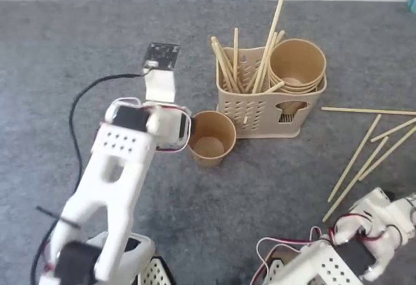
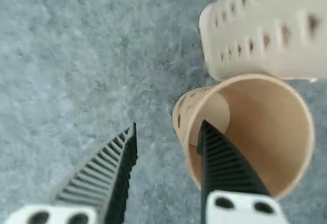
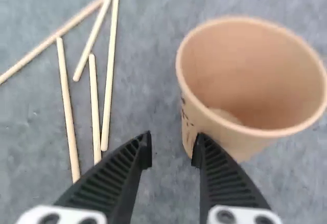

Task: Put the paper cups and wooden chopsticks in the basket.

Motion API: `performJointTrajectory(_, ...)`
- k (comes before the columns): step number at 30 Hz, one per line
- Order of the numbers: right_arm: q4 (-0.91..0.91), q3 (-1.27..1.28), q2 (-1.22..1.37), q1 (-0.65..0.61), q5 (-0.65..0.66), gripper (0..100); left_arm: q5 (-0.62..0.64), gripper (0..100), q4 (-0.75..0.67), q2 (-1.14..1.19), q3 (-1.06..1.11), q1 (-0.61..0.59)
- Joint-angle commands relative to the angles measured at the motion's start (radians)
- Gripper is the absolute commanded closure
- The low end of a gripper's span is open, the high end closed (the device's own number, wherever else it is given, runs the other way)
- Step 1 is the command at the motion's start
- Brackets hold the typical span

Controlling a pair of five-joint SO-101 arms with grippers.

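Beige slotted basket (image 1: pixel 260 112) holding stacked cups (image 1: pixel 298 64) and leaning chopsticks (image 1: pixel 273 31). Paper cup (image 1: pixel 209 138) just in front of basket; left tool (image 2: pixel 169 127) open at its rim. Loose chopsticks (image 1: pixel 354 158) beside basket; right tool (image 3: pixel 173 136) open beside second cup (image 3: pixel 250 81).

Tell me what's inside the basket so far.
The basket holds wooden chopsticks standing in one side and stacked paper cups in the other. Its floor and the chopsticks' lower ends are hidden behind its wall.

Hand (image 3: pixel 172 137), fingers (image 3: pixel 117 178) apart, over grey carpet (image 3: pixel 153 55) — paper cup (image 3: pixel 250 81) just beside one finger, loose chopsticks (image 3: pixel 67 106) nearby
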Motion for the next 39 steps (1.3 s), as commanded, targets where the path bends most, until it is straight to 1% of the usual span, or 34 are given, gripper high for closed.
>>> performJointTrajectory(1,0.012,-0.023,-0.007,-0.028,0.017,86.2,-0.011,81,-0.017,0.063,-0.068,0.049)
performJointTrajectory(5,0.015,-0.021,-0.015,-0.028,0.017,86.2,-0.009,82,-0.069,0.063,-0.001,0.129)
performJointTrajectory(7,0.015,-0.021,-0.015,-0.028,0.017,86.2,-0.009,87,-0.094,0.063,0.021,0.155)
performJointTrajectory(10,0.015,-0.02,-0.015,-0.028,0.017,86.2,-0.009,100,-0.104,0.063,0.024,0.163)
performJointTrajectory(15,0.015,-0.02,-0.015,-0.025,0.017,86.2,-0.009,99,-0.092,0.063,0.027,0.157)
performJointTrajectory(19,0.015,-0.02,-0.015,-0.025,0.017,86.2,-0.017,99,0.018,0.061,-0.031,0.153)
performJointTrajectory(21,0.015,-0.02,-0.015,-0.025,0.017,86.2,-0.018,99,0.077,0.061,-0.076,0.133)
performJointTrajectory(23,0.015,-0.02,-0.015,-0.025,0.017,86.2,-0.031,99,0.112,0.061,-0.122,0.087)
performJointTrajectory(26,0.016,-0.02,-0.015,-0.024,0.017,86.2,-0.083,99,0.166,0.061,-0.208,-0.003)
performJointTrajectory(28,0.016,-0.02,-0.015,-0.024,0.017,86.2,-0.091,99,0.218,0.061,-0.271,-0.044)
performJointTrajectory(31,0.018,-0.02,-0.015,-0.024,0.017,86.2,-0.091,99,0.311,0.06,-0.386,-0.072)
performJointTrajectory(36,0.028,-0.02,-0.015,-0.03,0.017,86.2,-0.087,99,0.486,0.06,-0.651,-0.074)
performJointTrajectory(38,0.028,-0.02,-0.015,-0.031,0.017,86.2,-0.087,99,0.532,0.06,-0.763,-0.069)
performJointTrajectory(39,0.027,-0.02,-0.015,-0.031,0.017,86.2,-0.086,99,0.534,0.06,-0.814,-0.069)
